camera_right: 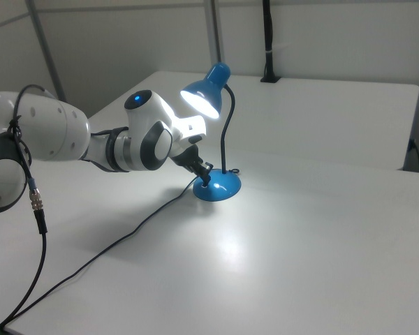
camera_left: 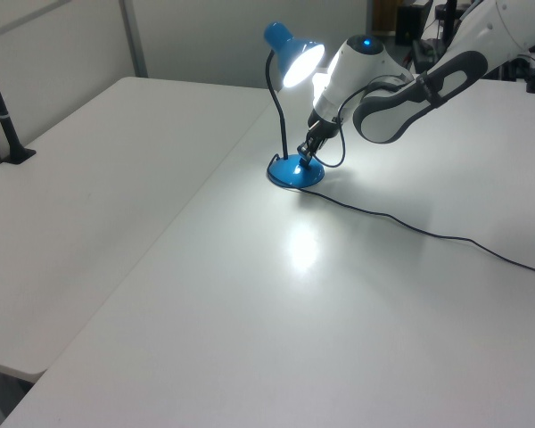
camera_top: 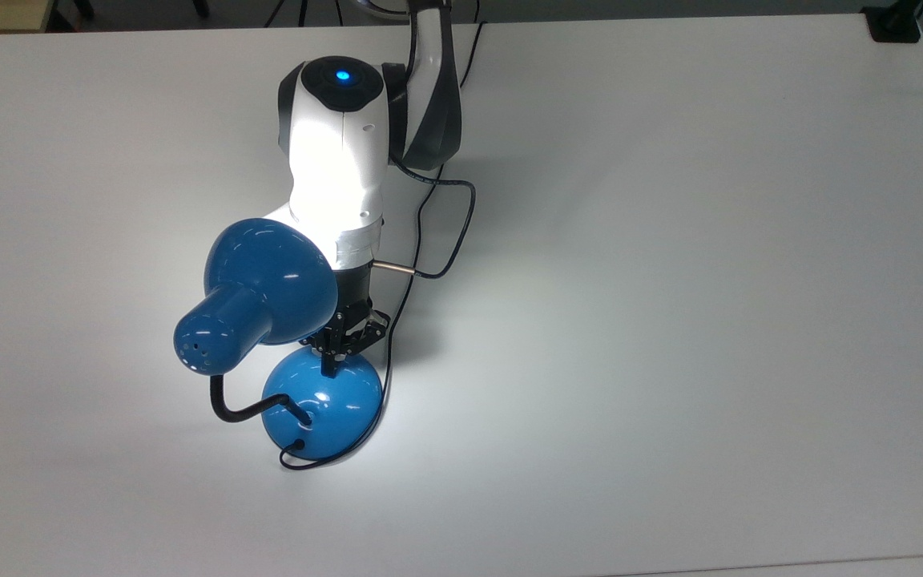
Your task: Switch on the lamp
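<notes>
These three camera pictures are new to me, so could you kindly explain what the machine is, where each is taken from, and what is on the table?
The white and black machine is a robot arm with a small two-finger gripper at its end. The top view looks down on the white table; the left view and right view look across it from the sides.

On the table stands a blue desk lamp with a bell-shaped shade, a black bent neck and a round base. A thin black cord trails away from it. The lamp is lit: the shade glows and a bright patch lies on the table.

The gripper holds nothing. Its tip rests on top of the lamp's base.
</notes>
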Robot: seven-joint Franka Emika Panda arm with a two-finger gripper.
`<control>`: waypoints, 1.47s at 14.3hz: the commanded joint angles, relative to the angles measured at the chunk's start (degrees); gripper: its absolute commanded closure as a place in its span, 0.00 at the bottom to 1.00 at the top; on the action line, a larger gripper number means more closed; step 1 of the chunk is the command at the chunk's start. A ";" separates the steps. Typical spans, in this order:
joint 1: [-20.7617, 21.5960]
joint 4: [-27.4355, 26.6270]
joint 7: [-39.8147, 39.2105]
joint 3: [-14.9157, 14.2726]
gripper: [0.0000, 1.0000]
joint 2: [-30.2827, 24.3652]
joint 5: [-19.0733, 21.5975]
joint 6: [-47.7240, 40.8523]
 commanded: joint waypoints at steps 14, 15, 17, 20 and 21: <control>0.47 -14.22 1.71 1.40 1.00 -17.51 -1.91 -8.96; 0.55 -15.81 1.79 2.28 1.00 -19.62 -1.65 -11.26; 0.47 -17.92 3.45 3.34 0.99 -23.40 -1.29 -14.95; 0.03 -18.02 5.75 3.87 0.78 -27.88 -0.60 -22.85; -0.15 -18.02 5.32 3.87 0.68 -29.29 0.72 -25.49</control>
